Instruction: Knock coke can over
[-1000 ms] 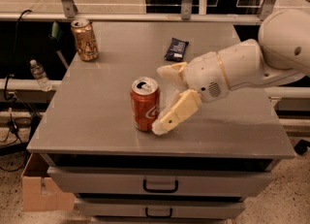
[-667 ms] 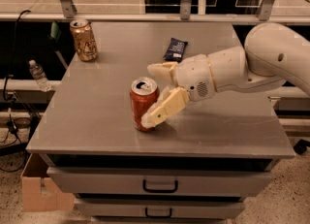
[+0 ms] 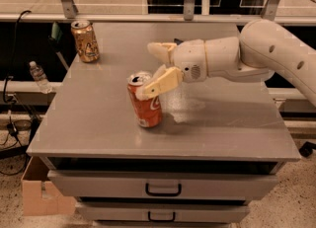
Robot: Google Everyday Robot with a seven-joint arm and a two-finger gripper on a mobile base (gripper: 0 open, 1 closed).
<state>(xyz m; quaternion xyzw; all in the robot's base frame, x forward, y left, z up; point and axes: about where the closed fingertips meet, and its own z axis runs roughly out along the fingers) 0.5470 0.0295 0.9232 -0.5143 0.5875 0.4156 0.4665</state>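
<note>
The red coke can (image 3: 145, 102) with white script and a silver top stands on the grey table (image 3: 98, 123), left of centre, leaning slightly to the left. My gripper (image 3: 155, 69) comes in from the right on the white arm. Its fingers are spread open. The near finger (image 3: 159, 84) touches the can's upper right side by the rim. The far finger (image 3: 160, 52) is behind and above the can, apart from it.
A gold-brown patterned can (image 3: 85, 41) stands upright at the table's back left corner. A water bottle (image 3: 38, 77) sits on a ledge left of the table. Drawers (image 3: 163, 188) are under the tabletop. A cardboard box (image 3: 39, 192) lies on the floor at the left.
The gripper has moved left and back along the can's right side. The can has shifted slightly left and begun to tilt.
</note>
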